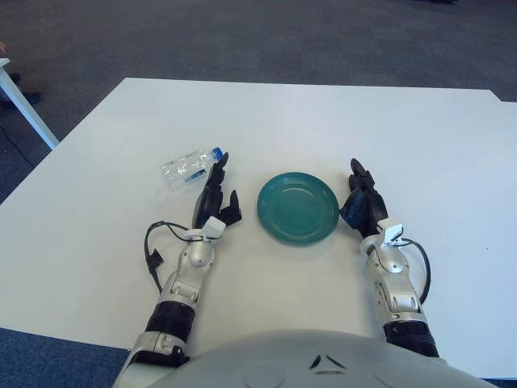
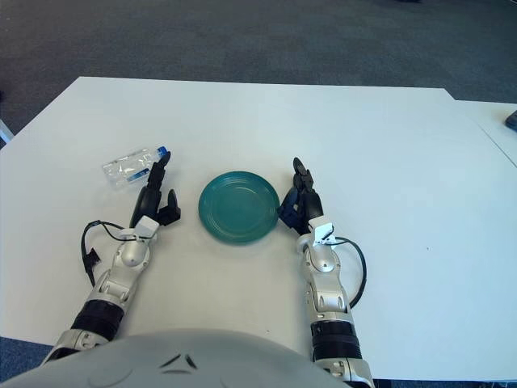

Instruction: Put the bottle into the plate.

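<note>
Left eye view shows the left hand (image 1: pixel 213 202) open, fingers spread, just at 5 o'clock of the clear plastic bottle (image 1: pixel 190 167) lying on the white table (image 1: pixel 339 121). It should wrap the bottle's middle before lifting toward the teal plate (image 1: pixel 298 208). The right hand (image 1: pixel 361 206) shows at the plate's 3 o'clock, holding nothing.

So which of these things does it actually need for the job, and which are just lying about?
Needed:
- bottle, lying on its side
- plate, teal
- left hand, open beside the bottle

Just there:
- right hand, right of the plate
- table
</note>
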Available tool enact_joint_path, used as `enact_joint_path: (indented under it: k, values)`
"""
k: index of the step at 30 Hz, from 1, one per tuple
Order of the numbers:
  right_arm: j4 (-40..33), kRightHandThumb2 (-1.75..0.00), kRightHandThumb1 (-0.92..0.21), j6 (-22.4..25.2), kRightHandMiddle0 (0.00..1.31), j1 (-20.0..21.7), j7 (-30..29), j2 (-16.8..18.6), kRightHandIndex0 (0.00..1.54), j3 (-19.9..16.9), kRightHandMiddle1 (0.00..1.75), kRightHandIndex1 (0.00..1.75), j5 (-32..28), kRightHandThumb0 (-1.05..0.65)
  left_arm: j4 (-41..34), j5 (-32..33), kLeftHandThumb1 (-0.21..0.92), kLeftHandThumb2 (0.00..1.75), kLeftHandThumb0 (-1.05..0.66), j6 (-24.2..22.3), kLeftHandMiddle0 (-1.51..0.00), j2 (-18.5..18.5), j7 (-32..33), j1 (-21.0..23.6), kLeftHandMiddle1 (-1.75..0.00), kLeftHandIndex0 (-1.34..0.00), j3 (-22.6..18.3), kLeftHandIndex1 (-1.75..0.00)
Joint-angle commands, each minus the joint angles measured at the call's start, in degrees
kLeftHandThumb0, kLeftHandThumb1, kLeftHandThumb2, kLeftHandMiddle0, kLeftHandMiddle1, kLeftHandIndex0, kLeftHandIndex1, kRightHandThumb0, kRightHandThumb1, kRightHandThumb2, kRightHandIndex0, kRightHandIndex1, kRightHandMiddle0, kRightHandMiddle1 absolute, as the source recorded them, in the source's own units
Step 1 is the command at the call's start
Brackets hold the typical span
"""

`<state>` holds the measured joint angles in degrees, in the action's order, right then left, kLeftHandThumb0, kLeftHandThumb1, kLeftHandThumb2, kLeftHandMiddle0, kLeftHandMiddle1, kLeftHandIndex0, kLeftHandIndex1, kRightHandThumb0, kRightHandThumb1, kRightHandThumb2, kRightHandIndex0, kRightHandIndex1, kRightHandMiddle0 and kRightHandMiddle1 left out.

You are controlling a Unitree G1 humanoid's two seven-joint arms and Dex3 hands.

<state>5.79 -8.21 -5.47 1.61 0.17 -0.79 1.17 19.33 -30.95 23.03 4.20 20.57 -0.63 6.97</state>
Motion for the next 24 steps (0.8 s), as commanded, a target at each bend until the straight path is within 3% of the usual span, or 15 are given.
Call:
enact_joint_path:
  k: [1, 15, 24]
  values:
    - [4.77, -1.2, -0.92, 6.53, 0.0, -1.31, -1.21, 0.32, 0.0, -0.35, 0.08, 0.0, -0.04, -0.99, -3.45, -22.75, 0.92, 1.17, -1.05, -11.08, -0.15, 4.66, 16.73, -7.83, 0.0, 0.0, 6.72, -0.18]
    - [7.39, -1.19, -0.92, 8.1, 0.02, 0.48, -3.33, 0.37, 0.0, -0.11, 0.12, 0.0, 0.63, -0.95, -10.46, -29.07, 0.92, 1.06, -1.05, -18.54, -0.05, 6.21, 19.24, -9.62, 0.0, 0.0, 10.81, -0.04]
    - [8.79, -1.18, -0.92, 7.96, 0.02, 0.85, -5.1, 0.72, 0.0, 0.44, 0.14, 0.0, 1.38, -0.95, -13.55, -28.96, 0.92, 0.99, -1.05, -19.82, -0.03, 7.18, 20.03, -9.93, 0.0, 0.0, 12.36, 0.0]
